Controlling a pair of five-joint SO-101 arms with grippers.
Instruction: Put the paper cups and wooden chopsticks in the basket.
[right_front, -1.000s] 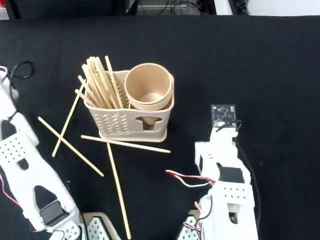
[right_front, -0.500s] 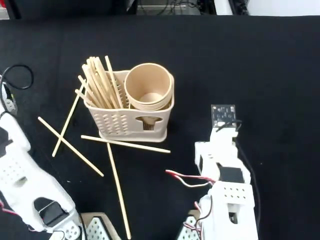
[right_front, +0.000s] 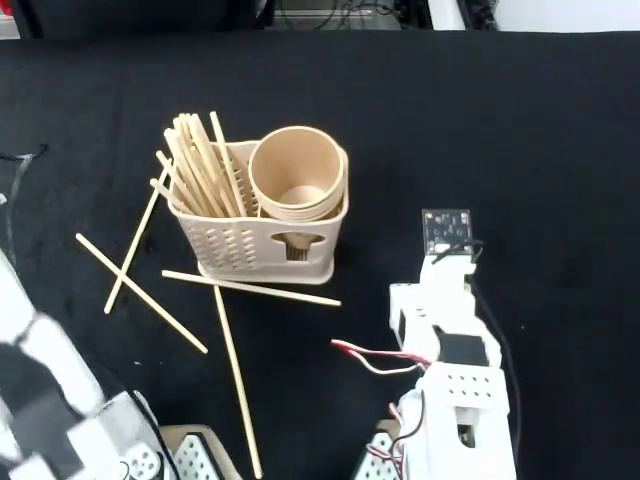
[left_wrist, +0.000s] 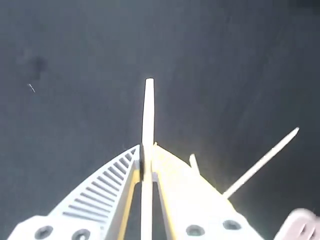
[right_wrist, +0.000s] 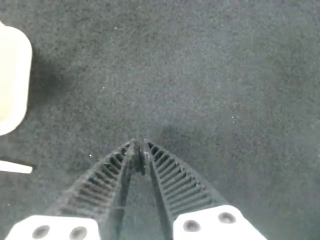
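A perforated cream basket (right_front: 240, 245) stands left of centre, holding a bundle of wooden chopsticks (right_front: 200, 165) and stacked paper cups (right_front: 298, 175). Several loose chopsticks (right_front: 250, 288) lie on the black cloth in front of and left of it. My left arm (right_front: 40, 400) is a blur at the lower left corner. My left gripper (left_wrist: 146, 150) is shut on a chopstick (left_wrist: 148, 105) that sticks out past its tips. My right arm (right_front: 440, 310) rests to the right of the basket, and my right gripper (right_wrist: 137, 148) is shut on nothing, just above the cloth.
In the right wrist view a basket corner (right_wrist: 12, 85) and a chopstick end (right_wrist: 15, 167) show off to one side. Another loose chopstick (left_wrist: 260, 162) lies beside the left gripper. Black cloth (right_front: 500, 120) covers the table, bare to the right and behind the basket.
My left arm has lifted higher above the table and is blurred by motion. The right arm, the basket and the loose chopsticks have kept still.
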